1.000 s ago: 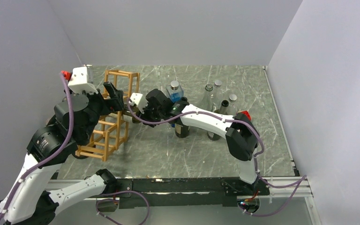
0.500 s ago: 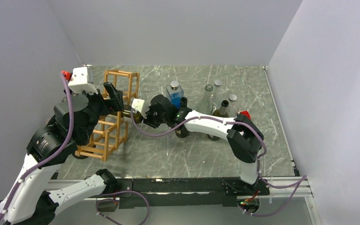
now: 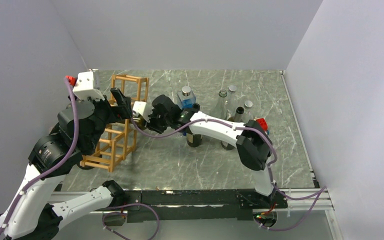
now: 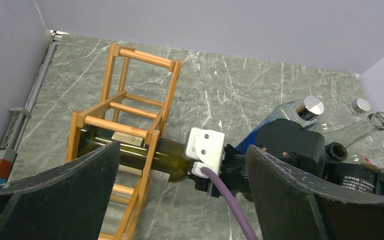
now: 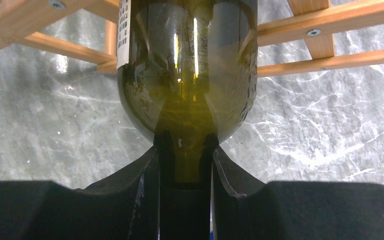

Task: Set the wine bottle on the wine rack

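My right gripper [image 5: 185,160] is clamped on the neck of the bottle [image 5: 187,75]; the bottle lies level, its green body inside a cell of the rack [image 4: 145,57], shoulder and neck sticking out toward my right wrist; my left gripper [image 4: 182,150] hangs above rack and bottle, jaws spread wide, holding nothing; other bottles [image 3: 228,102] stand behind my right arm.

the right gripper [image 5: 185,162], clamped on the bottle [image 4: 170,157] neck, has moved toward the left edge of the table [image 3: 205,160], sliding the bottle deeper into the rack [image 4: 130,110].
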{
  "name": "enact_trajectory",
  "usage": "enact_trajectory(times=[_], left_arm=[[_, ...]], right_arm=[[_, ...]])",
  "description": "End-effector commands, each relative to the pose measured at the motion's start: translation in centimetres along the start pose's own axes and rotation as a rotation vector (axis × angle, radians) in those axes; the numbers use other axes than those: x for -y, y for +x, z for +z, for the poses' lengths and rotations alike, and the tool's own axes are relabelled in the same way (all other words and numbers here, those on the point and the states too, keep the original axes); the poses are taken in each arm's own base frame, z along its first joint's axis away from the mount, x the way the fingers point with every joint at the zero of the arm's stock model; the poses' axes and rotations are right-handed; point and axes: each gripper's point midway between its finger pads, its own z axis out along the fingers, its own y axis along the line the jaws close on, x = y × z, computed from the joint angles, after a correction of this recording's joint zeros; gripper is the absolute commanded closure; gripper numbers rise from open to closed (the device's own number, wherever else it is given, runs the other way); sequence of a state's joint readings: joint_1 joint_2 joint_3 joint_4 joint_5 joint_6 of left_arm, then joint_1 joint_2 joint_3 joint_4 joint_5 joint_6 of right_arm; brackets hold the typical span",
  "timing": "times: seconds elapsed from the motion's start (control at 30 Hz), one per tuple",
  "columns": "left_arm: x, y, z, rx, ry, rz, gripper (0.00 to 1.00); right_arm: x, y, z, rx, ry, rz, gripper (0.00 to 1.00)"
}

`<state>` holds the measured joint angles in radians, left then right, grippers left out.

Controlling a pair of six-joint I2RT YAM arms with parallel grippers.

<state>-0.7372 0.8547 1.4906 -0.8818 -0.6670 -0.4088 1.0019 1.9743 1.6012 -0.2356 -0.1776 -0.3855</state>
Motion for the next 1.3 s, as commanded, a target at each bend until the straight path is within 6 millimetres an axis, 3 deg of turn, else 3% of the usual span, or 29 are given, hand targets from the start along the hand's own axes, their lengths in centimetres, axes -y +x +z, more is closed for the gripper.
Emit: enact_trajectory(times=[0.0, 0.13, 0.33, 0.5, 0.63, 0.73, 0.8, 1.03, 1.27], left_arm=[[0.1, -0.8, -0.2, 0.020, 0.007, -0.023, 0.01], [0.3, -1.0, -0.2, 0.020, 0.011, -0.020, 0.01], [0.3, -1.3, -0.2, 0.022, 0.011, -0.017, 0.01], [0.5, -1.4, -0.2, 0.026, 0.015, -0.016, 0.01], [0.0, -1.9, -0.3, 0.042, -0.007, -0.024, 0.01], [-0.3, -2.4, -0.7, 0.060, -0.011, -0.030, 0.01], [-0.6, -2.8, -1.0, 0.074, -0.015, -0.038, 0.01], [-1.5, -3.9, -2.0, 0.116, -0.023, -0.071, 0.01], [-1.9, -4.9, -2.9, 0.143, -0.014, -0.085, 0.01]], right_arm=[[2.0, -9.9, -1.6, 0.252, 0.042, -0.001, 1.00], [2.4, -10.6, -1.2, 0.246, 0.041, 0.023, 1.00], [2.2, -9.6, 0.0, 0.220, 0.037, 0.050, 1.00], [2.5, -8.4, 0.8, 0.193, 0.061, 0.050, 0.81], [2.8, -7.5, 1.4, 0.166, 0.087, 0.055, 0.72], [2.6, -7.5, 1.2, 0.176, 0.090, 0.046, 0.51], [2.6, -7.7, 0.6, 0.198, 0.098, 0.031, 0.40], [2.4, -8.6, -1.9, 0.244, 0.110, 0.034, 0.22], [0.6, -11.4, -8.3, 0.340, 0.076, 0.068, 0.13]])
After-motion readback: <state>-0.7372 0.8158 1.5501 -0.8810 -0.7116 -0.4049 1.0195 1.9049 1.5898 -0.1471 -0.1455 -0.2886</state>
